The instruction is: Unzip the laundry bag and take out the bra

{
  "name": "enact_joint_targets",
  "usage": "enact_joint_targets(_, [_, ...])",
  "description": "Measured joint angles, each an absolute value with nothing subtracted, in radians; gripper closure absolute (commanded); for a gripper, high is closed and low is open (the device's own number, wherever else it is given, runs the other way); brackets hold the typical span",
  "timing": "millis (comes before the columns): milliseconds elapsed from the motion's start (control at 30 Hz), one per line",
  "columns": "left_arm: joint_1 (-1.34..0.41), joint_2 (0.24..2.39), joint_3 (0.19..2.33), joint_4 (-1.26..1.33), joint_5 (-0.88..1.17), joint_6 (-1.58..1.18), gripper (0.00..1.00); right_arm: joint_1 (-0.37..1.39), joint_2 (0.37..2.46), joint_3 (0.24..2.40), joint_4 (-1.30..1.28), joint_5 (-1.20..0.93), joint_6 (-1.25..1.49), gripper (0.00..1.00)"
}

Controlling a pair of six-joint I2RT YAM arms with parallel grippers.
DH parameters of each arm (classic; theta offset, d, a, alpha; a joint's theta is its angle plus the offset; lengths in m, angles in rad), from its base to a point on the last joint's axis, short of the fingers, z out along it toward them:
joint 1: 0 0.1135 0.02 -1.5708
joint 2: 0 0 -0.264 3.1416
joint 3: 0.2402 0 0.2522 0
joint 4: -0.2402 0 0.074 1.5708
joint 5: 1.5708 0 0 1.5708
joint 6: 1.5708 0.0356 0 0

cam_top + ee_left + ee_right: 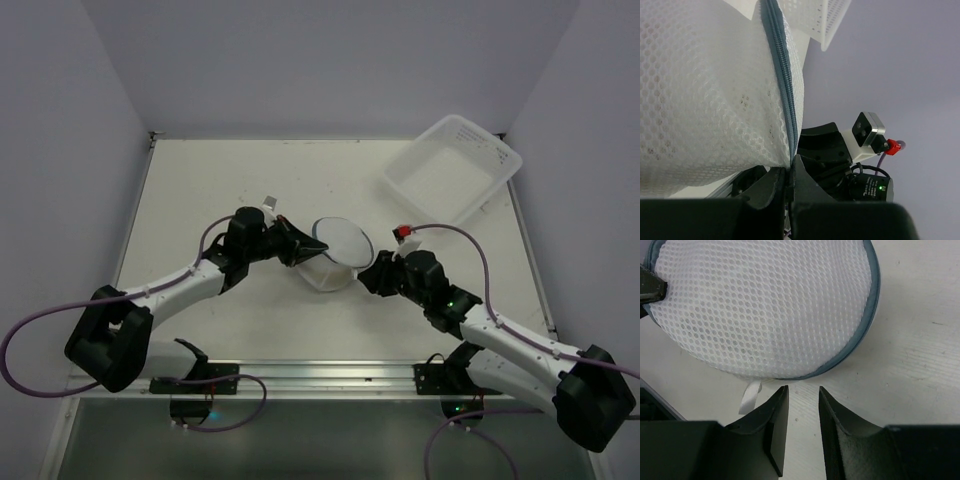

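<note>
Left wrist view has my left end effector (pixel 790 172) pinched shut on the grey-blue zipper band (pixel 783 90) of the small round white mesh laundry bag (pixel 705 90), which sits mid-way on the white desk (pixel 920 340) between both arms. My right end effector (pixel 800 402), narrowly parted and empty, hovers just beside the rim. I'd anchor left firmly and find the slider, which I cannot see, before pulling.

We count one laundry bag (pixel 336 248) between our two grippers, the left gripper (pixel 303 242) and the right gripper (pixel 369 271), and one plastic tub (pixel 497 158) beyond the right gripper.
</note>
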State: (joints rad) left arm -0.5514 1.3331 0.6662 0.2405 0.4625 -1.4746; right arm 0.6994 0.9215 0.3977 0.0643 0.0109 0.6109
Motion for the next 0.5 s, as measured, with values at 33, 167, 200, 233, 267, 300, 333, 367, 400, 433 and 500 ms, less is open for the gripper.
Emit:
enact_joint_targets(33, [-0.551,1.328,0.666,0.241,0.463,-1.483,1.00,0.699,0.927,0.398,0.080,0.011,0.613,0.67])
enact_joint_targets(167, [-0.551,1.315,0.666,0.240,0.463,-1.503,1.00,0.700,0.936,0.398,0.129,0.009,0.620,0.64])
enact_joint_targets(200, [-0.551,1.315,0.666,0.239,0.463,-1.505,1.00,0.700,0.936,0.398,0.142,0.009,0.621,0.64])
enact_joint_targets(233, [-0.551,1.315,0.666,0.239,0.462,-1.508,1.00,0.700,0.936,0.399,0.151,0.008,0.621,0.64])
enact_joint_targets(267, [-0.551,1.315,0.666,0.238,0.461,-1.509,1.00,0.700,0.938,0.403,0.156,0.007,0.621,0.63])
enact_joint_targets(300, [-0.551,1.315,0.666,0.238,0.460,-1.510,1.00,0.700,0.942,0.408,0.162,0.004,0.621,0.63])
enact_joint_targets(333, [-0.551,1.315,0.666,0.238,0.460,-1.510,1.00,0.700,0.950,0.414,0.172,-0.003,0.622,0.62])
enact_joint_targets(367, [-0.551,1.315,0.666,0.238,0.459,-1.511,1.00,0.700,0.959,0.421,0.181,-0.014,0.622,0.62])
enact_joint_targets(400, [-0.551,1.315,0.666,0.238,0.459,-1.512,1.00,0.700,0.971,0.429,0.188,-0.022,0.624,0.61])
enact_joint_targets(433, [-0.551,1.315,0.667,0.238,0.459,-1.512,1.00,0.700,0.984,0.435,0.196,-0.030,0.626,0.61])
enact_joint_targets(500, [-0.551,1.315,0.667,0.238,0.459,-1.512,1.00,0.700,1.008,0.449,0.206,-0.047,0.630,0.60])
